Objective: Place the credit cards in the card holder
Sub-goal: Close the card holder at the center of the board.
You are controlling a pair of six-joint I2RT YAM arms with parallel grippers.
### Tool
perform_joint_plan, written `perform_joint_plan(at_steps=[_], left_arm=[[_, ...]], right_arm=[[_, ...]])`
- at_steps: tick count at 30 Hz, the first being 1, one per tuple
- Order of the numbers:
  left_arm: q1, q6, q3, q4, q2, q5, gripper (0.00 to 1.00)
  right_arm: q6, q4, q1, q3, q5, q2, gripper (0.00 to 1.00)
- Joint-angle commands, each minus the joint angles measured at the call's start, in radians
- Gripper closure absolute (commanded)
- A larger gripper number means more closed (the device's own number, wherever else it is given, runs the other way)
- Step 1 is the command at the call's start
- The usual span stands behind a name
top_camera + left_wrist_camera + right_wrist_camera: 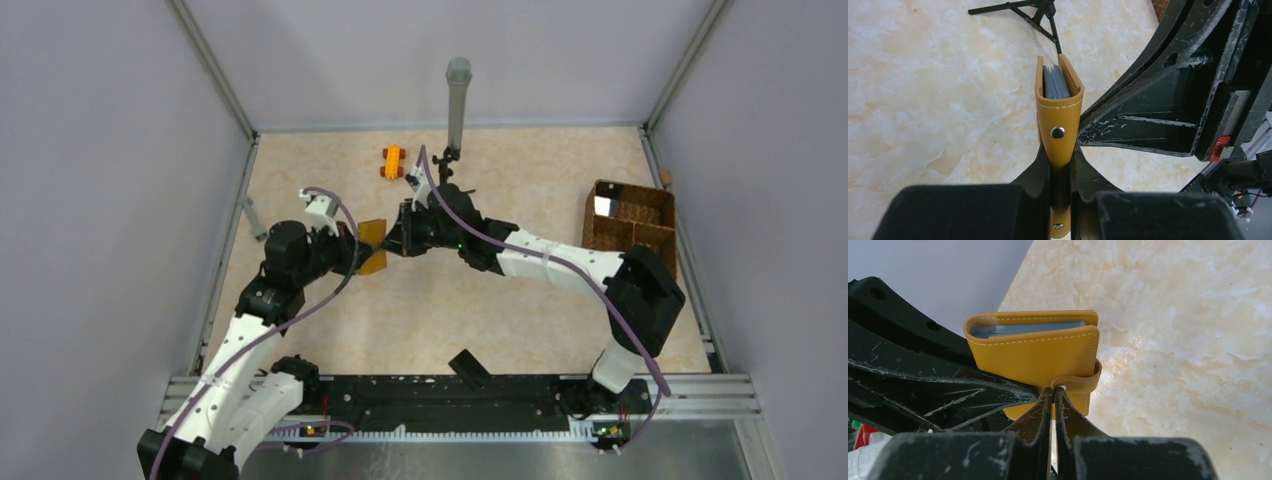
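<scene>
The mustard-orange card holder (pixel 372 246) hangs above the table centre between both grippers. In the left wrist view the card holder (pixel 1059 112) stands on edge with a snap dot. The grey-blue plastic sleeves (pixel 1055 82) sit inside its open top. My left gripper (pixel 1060 162) is shut on its lower part. In the right wrist view the card holder (pixel 1038 352) shows the sleeves' edges (pixel 1028 329) in its fold. My right gripper (pixel 1054 390) is shut on its strap tab (pixel 1079 382). In the top view my left gripper (pixel 352 246) and right gripper (pixel 393 243) face each other.
A small orange toy car (pixel 392 161) lies at the back. A grey tube on a black tripod (pixel 457 100) stands behind the right gripper. A brown wicker basket (pixel 630 225) sits at the right wall. A small grey piece (pixel 252 218) lies at the left wall.
</scene>
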Motion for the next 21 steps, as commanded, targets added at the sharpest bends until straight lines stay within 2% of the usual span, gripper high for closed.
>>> perform_joint_plan(at_steps=[1,16,19,21], left_arm=[[-0.103,-0.106,0.038,0.225,-0.018,0.495,1.0],[-0.11,-0.121,0.03,0.24,-0.021,0.506,1.0],[-0.11,-0.083,0.045,0.177,-0.024,0.379,1.0],[-0.11,-0.071,0.065,0.092,-0.026,0.218,1.0]], right_arm=[[0.033,0.221,0.032,0.088,-0.053,0.074,1.0],[0.094,0.271,0.032,0.114,-0.09,0.118,1.0],[0.062,0.19,0.032,0.122,-0.04,0.098,1.0],[0.023,0.104,0.031,0.117,0.028,0.062,1.0]])
